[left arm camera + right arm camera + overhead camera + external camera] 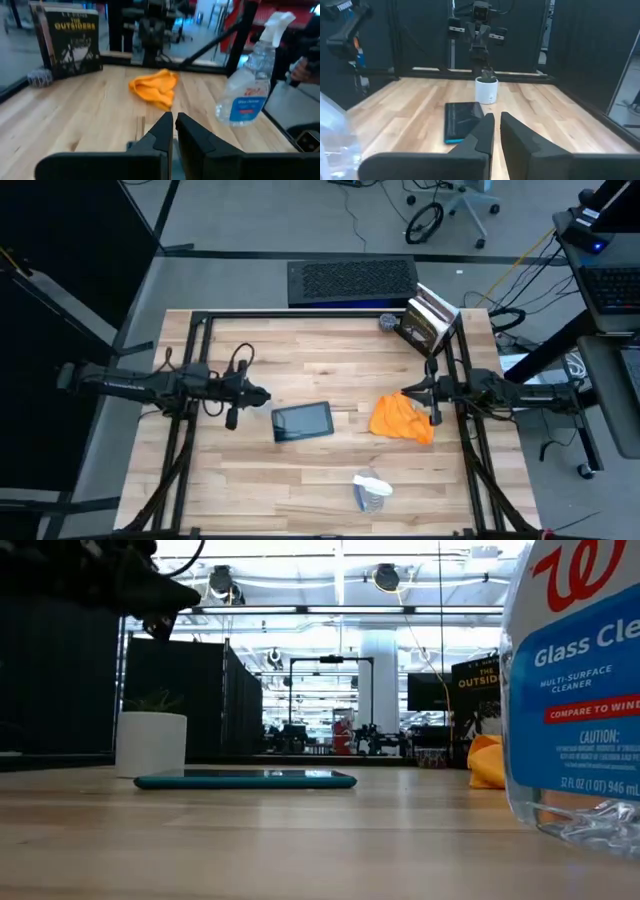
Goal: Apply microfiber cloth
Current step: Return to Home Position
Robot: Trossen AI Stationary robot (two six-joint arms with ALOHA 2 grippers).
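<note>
While both dark arms are reaching in from the table's sides, you are looking at the crumpled bright orange microfiber cloth point(402, 420) lying loose on the pale wooden plank table point(250, 480). It is lying to the right of the flat dark blue-edged tablet point(302, 421) and apart from it. The right gripper point(406, 393) is hanging just beside the cloth's far edge, its fingers point(479, 137) drawn together with only a sliver between, gripping nothing. The left gripper point(262, 395) is hanging near the tablet's left corner, likewise closed on nothing. The clear plastic spray bottle with the blue label point(372, 491) is standing nearer the front edge, apart from the cloth.
</note>
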